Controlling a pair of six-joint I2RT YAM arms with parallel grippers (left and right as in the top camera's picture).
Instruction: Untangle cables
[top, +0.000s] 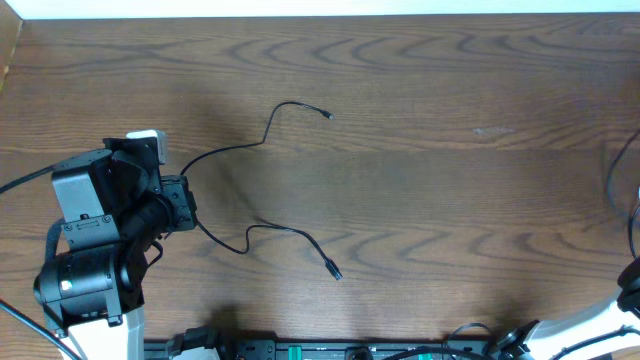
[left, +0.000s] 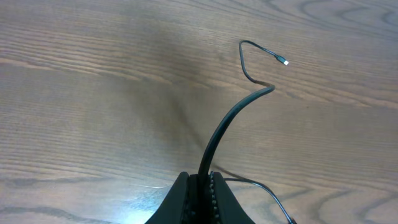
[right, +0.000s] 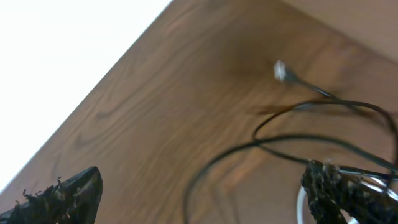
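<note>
Black cable (left: 222, 124): spread loose on the worktop (top: 450, 200), left of centre, bent in the middle so that both halves run off towards the robot's right.
Left pincer (top: 188, 205): clenched on the cable's bend — in the left wrist view the cord comes straight out from between its fingers.
Far plug (top: 328, 115): end of the farther half, well apart from the left pincer, pointing right.
Near plug (top: 335, 272): end of the nearer half, towards the front edge; the two halves lie apart and do not cross.
Long axis: left to right across the worktop, from the held bend towards the middle, each half with a kink or two.
Right pincer (right: 199, 190): released, fingers wide apart with nothing between them — its arm sits at the front right corner, well apart from this cable.
Other cords (right: 298, 142): thin black loops and a small plug (right: 281, 71) lie just ahead of the right pincer; the blur hides whether they knot.
Nearer arm: left for the spread cable, right for the loops.
Coming move, as a judgement: the right pincer would need to close across a single strand of the loops.
</note>
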